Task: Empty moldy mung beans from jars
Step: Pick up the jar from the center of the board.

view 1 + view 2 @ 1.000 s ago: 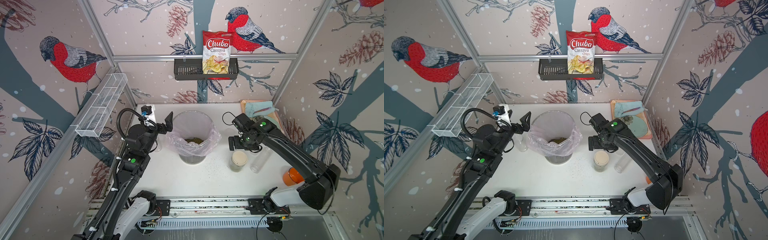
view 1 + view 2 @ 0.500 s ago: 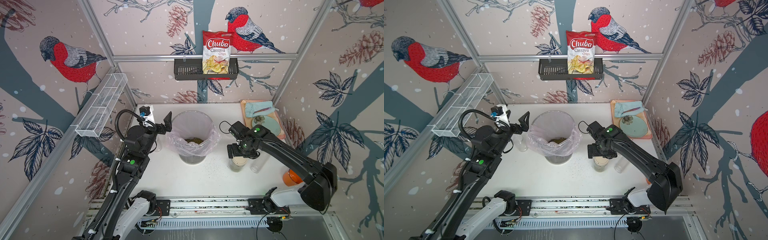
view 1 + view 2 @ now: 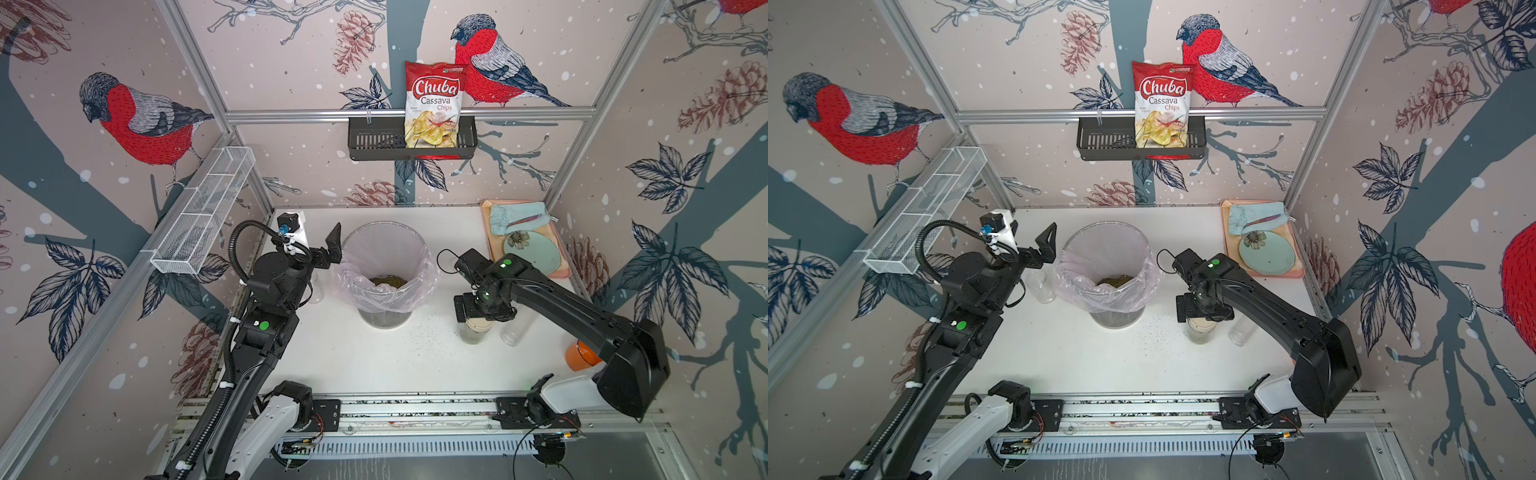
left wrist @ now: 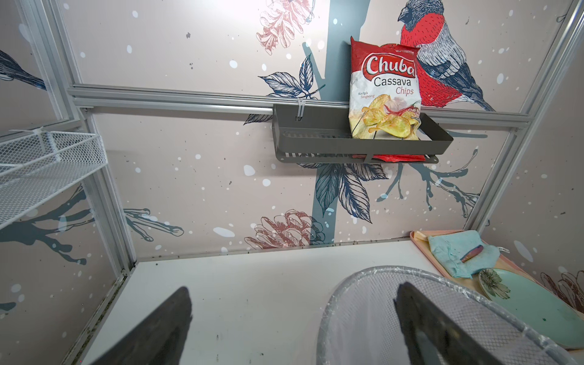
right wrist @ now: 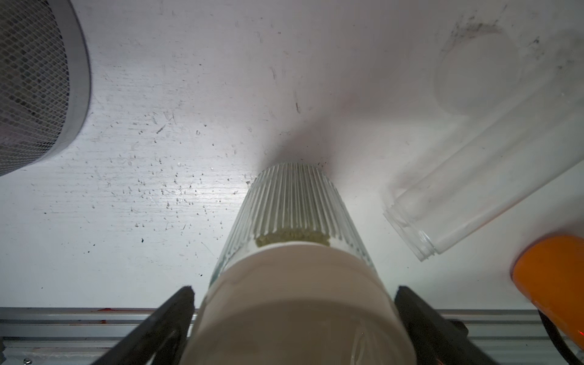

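At the far left, a white wire-mesh shelf (image 3: 199, 216) is fixed to the left wall. The left gripper (image 4: 294, 292) is held raised beside the bin's left rim, its jaws spread wide with nothing between them. Below it, a short clear cylindrical jar (image 3: 1040, 286) is set upright on the white table (image 3: 374, 361), just left of the bin; its contents cannot be told.

In the middle, a round grey mesh bin with a pink plastic liner (image 3: 385, 318) is seen, and a heap of olive-green mung beans (image 3: 388, 281) is held at its bottom. On the far wall, a red-and-white bag of cassava chips (image 3: 434, 104) is propped in a black wall basket (image 3: 374, 143).

Right of the bin, a ribbed clear jar with a cream lid (image 5: 294, 202) is placed upright, with more beans seen under the lid. The right gripper (image 5: 294, 290) is lowered over it, jaws wide apart, one finger (image 5: 177, 303) at each side of the lid; contact cannot be told.

Just right of that, a tall narrow clear tube jar (image 3: 512, 332) is seen, open-mouthed and empty. An orange mug (image 3: 579, 357) is placed near the right wall. At the far right, a pink tray (image 4: 422, 236) is loaded with a teal cloth (image 3: 513, 216) and a pale green plate (image 3: 536, 253).
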Robot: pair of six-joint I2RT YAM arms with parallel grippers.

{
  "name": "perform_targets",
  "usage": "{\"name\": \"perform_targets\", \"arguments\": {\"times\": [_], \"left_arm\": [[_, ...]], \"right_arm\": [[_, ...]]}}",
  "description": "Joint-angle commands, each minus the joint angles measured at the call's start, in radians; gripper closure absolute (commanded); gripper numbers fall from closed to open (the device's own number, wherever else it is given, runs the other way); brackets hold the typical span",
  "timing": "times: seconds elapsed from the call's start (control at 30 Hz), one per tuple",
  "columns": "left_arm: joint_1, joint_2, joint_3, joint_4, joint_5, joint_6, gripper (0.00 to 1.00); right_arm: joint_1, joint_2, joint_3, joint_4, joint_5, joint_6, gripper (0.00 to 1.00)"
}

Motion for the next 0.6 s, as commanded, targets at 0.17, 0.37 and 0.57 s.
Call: {"name": "perform_targets", "arguments": {"times": [0.17,0.37,0.57], "left_arm": [[0.000,0.005,-0.001,0.037,-0.011,0.008,0.02],[0.001,0.003,-0.002,0.037,-0.018,0.010,0.02],[0.000,0.003,-0.002,0.037,-0.021,0.011,0.02]], "right_arm": [[0.001,-0.007,-0.030,0.028,-0.005,-0.009,0.00],[0.001,-0.003,-0.042,0.042,-0.009,-0.016,0.01],[0.000,0.000,-0.062,0.061,-0.017,-0.017,0.00]]}}
